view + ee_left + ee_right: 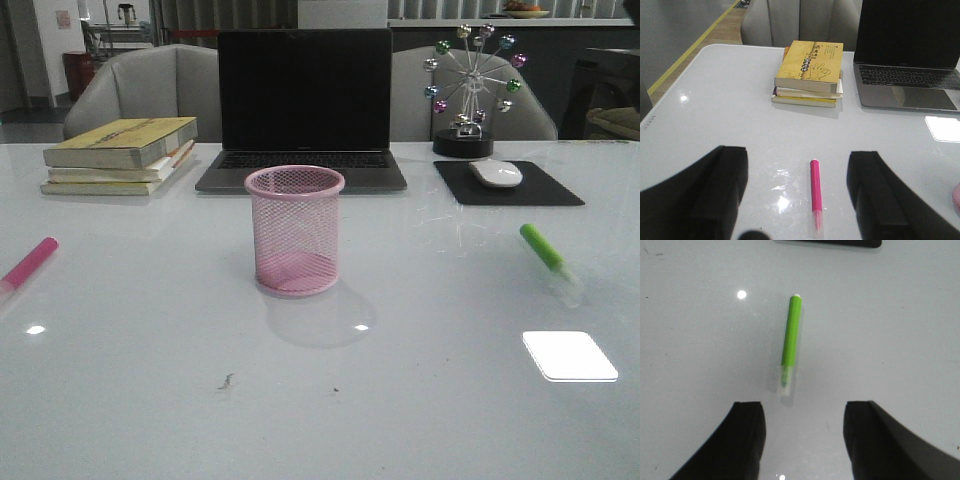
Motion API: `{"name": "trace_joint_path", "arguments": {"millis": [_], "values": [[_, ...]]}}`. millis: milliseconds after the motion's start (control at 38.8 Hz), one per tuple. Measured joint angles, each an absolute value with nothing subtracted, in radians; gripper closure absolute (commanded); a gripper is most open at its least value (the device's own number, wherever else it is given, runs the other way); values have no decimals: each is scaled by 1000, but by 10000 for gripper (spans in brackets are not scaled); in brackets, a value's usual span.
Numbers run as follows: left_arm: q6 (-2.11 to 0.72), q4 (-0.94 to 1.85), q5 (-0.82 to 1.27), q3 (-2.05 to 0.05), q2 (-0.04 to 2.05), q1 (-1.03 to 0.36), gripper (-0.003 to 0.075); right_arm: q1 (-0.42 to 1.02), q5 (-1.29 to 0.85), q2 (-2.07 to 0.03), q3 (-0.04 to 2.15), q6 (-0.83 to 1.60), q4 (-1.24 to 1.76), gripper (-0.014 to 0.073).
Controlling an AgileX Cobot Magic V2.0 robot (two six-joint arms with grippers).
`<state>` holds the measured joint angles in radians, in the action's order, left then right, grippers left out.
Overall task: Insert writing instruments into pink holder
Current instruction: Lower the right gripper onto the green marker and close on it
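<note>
A glossy white desk (pixel 140 390) is seen. At its centre a pink mesh holder (pixel 294 243) is stood upright. A pink marker (pixel 29 263) is laid at nine o'clock, a green marker (pixel 545 250) at three. Stacked books (pixel 120 155), a laptop (pixel 303 110), a mouse pad (pixel 508 184) and a wheel ornament (pixel 468 90) are ranged from ten to two o'clock.

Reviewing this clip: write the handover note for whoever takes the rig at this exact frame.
Left gripper: open, holding nothing, the pink marker lying flat on the table beyond and below its fingers.
Right gripper: open, holding nothing, the green marker lying flat just ahead of it.
Pink holder: upright at table centre in front of the laptop, nothing inside.
Done: nothing inserted yet.
Left: grasp each marker and drop both into the holder.
</note>
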<state>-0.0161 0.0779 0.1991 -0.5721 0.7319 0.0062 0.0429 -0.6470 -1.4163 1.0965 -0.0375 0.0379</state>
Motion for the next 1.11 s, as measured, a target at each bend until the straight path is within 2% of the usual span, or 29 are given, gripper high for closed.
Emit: {"name": "trace_joint_path", "arguments": {"millis": [283,566,1107], "values": [[-16,78,199,-572,732,6,244,43,-806,-1741,1425,-37,52,123],[-16,76,199,-572,732,6,244,43,-961,-1979,1637,-23,52,123],[-16,72,199,-572,732,6,244,43,-987,-2156,1701,-19,79,123]]}}
